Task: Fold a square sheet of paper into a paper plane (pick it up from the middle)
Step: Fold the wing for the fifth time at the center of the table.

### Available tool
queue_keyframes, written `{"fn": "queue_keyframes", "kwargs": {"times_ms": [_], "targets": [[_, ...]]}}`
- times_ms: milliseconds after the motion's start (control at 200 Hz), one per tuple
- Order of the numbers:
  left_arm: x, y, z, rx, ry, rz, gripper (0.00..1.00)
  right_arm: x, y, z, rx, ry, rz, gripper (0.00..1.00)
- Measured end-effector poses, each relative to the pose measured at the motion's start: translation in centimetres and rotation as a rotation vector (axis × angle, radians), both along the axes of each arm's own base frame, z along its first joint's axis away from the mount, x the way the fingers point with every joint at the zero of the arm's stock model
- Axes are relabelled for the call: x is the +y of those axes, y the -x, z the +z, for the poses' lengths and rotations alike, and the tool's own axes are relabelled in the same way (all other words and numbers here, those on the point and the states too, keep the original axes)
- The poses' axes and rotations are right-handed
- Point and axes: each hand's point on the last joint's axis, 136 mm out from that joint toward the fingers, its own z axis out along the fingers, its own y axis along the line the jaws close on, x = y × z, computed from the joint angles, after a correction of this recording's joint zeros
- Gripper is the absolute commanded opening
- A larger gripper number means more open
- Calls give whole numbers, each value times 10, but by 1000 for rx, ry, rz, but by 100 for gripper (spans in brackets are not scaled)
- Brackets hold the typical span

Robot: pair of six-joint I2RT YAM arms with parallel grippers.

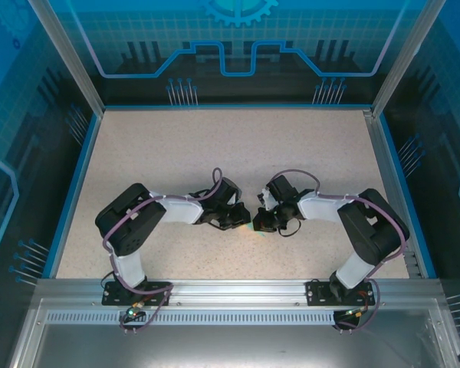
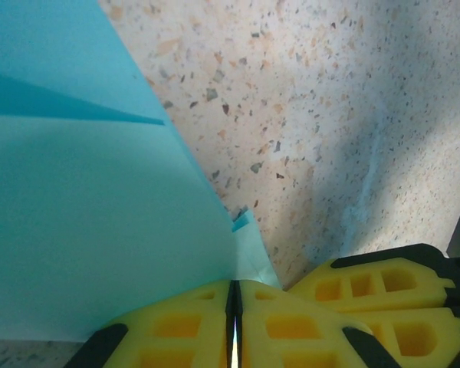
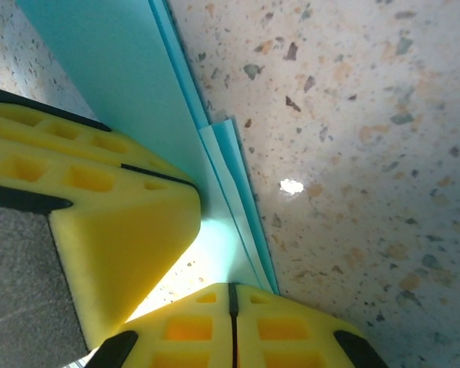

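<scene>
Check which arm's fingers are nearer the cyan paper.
Neither is nearer: the left fingers are shut on the paper, and the right fingers are shut on it too, right beside them.
</scene>
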Motion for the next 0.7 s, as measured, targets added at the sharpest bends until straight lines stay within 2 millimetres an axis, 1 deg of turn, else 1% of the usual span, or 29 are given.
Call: {"fn": "queue_keyframes", "kwargs": {"times_ms": [150,250,530,695], "targets": [[8,-6,-1,-1,-21,5,14,-1,0,-1,13,16,2,6],[18,-15,-1,-3,-33,16,14,-1,0,-2,20,21,4,6],[59,-47,-1,-11,-60,84,16,-1,1,-3,27,26,5,7],[81,-60,0,-19,-71,122,17,-1,0,-2,23,24,7,7]]}}
